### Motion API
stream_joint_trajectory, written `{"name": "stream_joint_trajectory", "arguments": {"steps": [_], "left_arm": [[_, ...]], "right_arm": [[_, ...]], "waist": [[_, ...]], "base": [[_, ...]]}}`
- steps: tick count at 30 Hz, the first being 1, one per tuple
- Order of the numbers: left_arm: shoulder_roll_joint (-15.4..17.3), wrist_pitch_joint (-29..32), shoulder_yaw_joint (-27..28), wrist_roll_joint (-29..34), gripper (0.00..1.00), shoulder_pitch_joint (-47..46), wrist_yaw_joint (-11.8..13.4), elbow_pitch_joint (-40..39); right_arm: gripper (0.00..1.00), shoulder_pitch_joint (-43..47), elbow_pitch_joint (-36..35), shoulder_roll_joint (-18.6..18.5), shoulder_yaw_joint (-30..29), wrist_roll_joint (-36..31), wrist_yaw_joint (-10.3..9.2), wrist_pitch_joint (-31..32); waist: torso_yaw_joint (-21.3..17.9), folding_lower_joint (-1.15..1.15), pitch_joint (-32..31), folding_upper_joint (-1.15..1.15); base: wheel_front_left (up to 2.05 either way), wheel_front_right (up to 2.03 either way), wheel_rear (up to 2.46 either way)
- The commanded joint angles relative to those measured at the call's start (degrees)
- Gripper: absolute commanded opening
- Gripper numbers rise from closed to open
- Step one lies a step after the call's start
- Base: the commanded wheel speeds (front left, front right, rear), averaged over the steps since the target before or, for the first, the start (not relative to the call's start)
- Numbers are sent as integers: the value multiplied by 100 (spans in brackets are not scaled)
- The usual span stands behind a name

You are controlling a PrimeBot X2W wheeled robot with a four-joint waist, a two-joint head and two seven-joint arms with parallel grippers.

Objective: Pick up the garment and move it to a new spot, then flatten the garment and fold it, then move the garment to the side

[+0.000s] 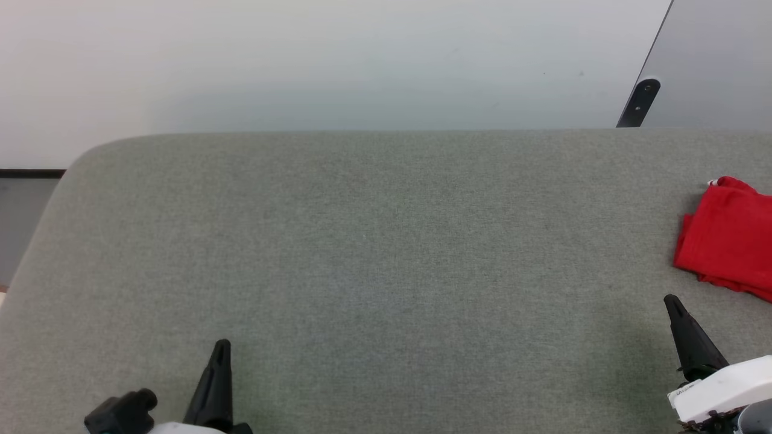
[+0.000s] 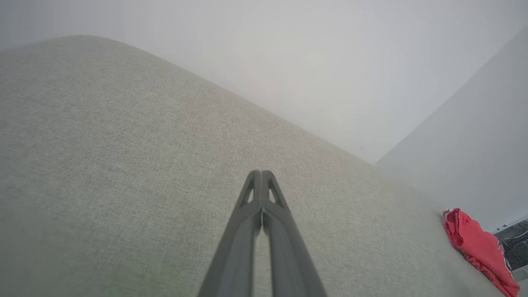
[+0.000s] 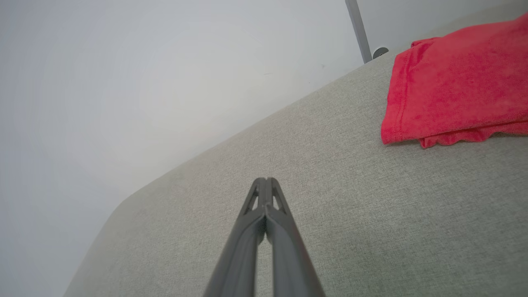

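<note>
The garment point(image 1: 730, 238) lies folded, red, at the far right edge of the grey fabric surface point(image 1: 374, 241), partly cut off by the head view's border. A bit of white shows at its top corner. In the right wrist view the garment point(image 3: 458, 90) sits up and to the right of my right gripper point(image 3: 266, 180), which is shut with nothing in it. My right gripper point(image 1: 670, 299) hovers just below the garment, apart from it. My left gripper point(image 1: 222, 345) is low at the left, shut and empty; the left wrist view shows its tips point(image 2: 260, 172) together and the garment point(image 2: 478, 247) far right.
A pale wall point(image 1: 362, 60) rises behind the surface's back edge. A dark bracket point(image 1: 639, 102) and a grey panel stand at the upper right. The surface's left corner is rounded, with floor point(image 1: 18, 223) beyond it. Wide bare fabric lies between the two grippers.
</note>
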Motion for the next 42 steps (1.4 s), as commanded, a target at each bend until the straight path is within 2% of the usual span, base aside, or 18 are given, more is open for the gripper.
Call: {"name": "stream_joint_trajectory", "arguments": {"steps": [1,21,42], "left_arm": [[16,37,39,-263,0,-155,-49,-21],[-39,367,168,-1866,0,-448,-203,302],[-102,663,305,-3148,0,-690,-330,579]], "right_arm": [[0,-154,-30,-7,-41,234,-2,-40],[0,-245,278,167,-75,1557,-3,-83],[0,-303,535,312,-102,2639,-4,-120]], "waist": [[8,0,-5,0],[88,0,-53,0],[168,0,-101,0]], "base": [[0,0,0],[0,0,0],[0,0,0]]}}
